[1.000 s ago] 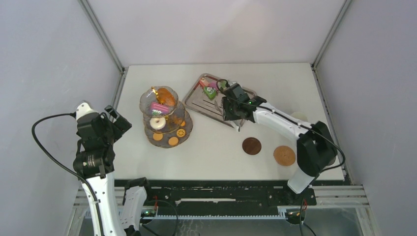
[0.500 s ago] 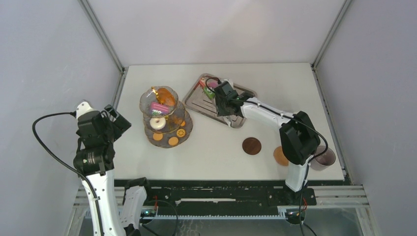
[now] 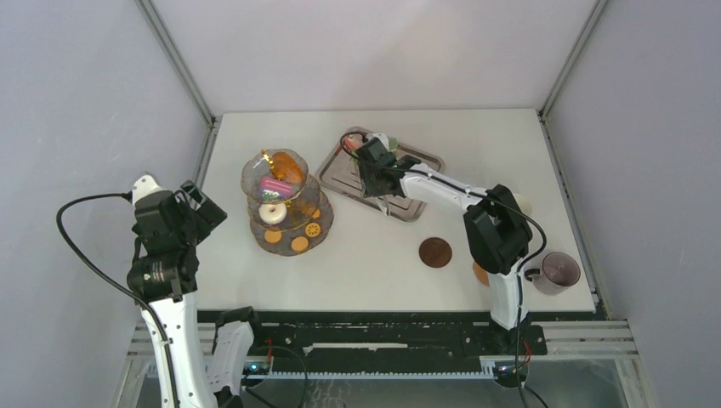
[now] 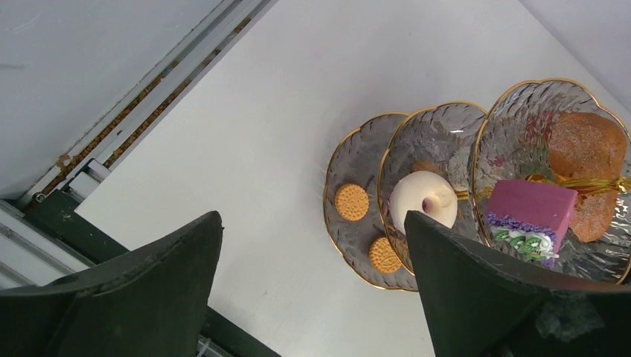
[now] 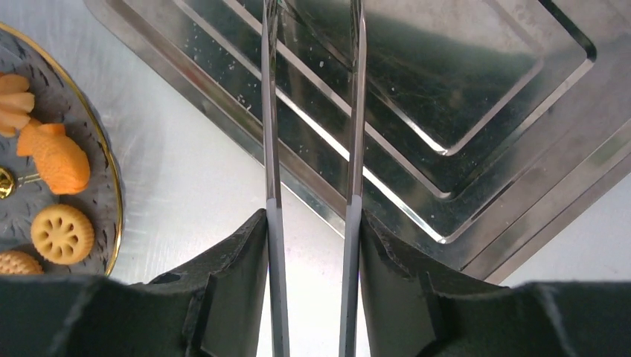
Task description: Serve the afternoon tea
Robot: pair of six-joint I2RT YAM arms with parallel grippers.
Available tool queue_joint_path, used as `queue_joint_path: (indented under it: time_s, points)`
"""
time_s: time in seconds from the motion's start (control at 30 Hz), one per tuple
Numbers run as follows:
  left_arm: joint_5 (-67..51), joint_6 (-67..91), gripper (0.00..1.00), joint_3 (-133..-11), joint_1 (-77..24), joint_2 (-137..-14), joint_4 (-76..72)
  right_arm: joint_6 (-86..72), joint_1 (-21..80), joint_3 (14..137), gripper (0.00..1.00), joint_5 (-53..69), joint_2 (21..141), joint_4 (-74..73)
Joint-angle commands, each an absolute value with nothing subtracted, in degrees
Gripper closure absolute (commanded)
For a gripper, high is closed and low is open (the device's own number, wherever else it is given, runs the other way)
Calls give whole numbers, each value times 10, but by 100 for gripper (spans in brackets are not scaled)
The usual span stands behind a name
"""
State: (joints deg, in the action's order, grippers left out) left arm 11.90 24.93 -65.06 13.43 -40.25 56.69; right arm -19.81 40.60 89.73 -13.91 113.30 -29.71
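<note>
The three-tier glass stand point(image 3: 285, 202) with its gold pole holds a pink cake point(image 4: 530, 212), orange cakes point(image 4: 584, 149), the white ring donut point(image 4: 423, 199) and orange cookies point(image 4: 350, 201). My right gripper point(image 3: 371, 166) is over the steel tray point(image 3: 417, 191), shut on the long metal tongs point(image 5: 269, 149); the tong arms stand apart and their tips are out of view. Small colourful cakes point(image 3: 349, 141) lie at the tray's far corner, partly hidden by the gripper. My left gripper point(image 3: 200, 212) is open and empty, left of the stand. A cup point(image 3: 557, 272) stands at the near right.
A dark brown coaster point(image 3: 435, 252) lies near the table's front. A lighter coaster point(image 3: 481, 274) is mostly hidden under my right arm. The stand's edge, with a fish-shaped orange cake point(image 5: 56, 160), shows left of the tray point(image 5: 446, 111) in the right wrist view.
My right arm has swung left and farther across the tray with the tongs, uncovering the cup at the near right. The left arm has not moved.
</note>
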Motion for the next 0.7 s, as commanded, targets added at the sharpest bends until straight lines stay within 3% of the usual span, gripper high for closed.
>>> queue_joint_path:
  time_s: [0.0,0.27,0.47,0.67]
  points:
    - [129,234,4,-647,137,-408,545,-193,413,952,47,-192,1153,-305]
    - [130,232,4,-641,137,-412,540,-187,413,984,51,-196,1181,-306]
    - [131,233,4,-639,137,-416,536,-173,419,956,80,-181,1141,-296]
    - [138,229,4,-639,137,-421,536,-157,427,923,99,-180,1094,-306]
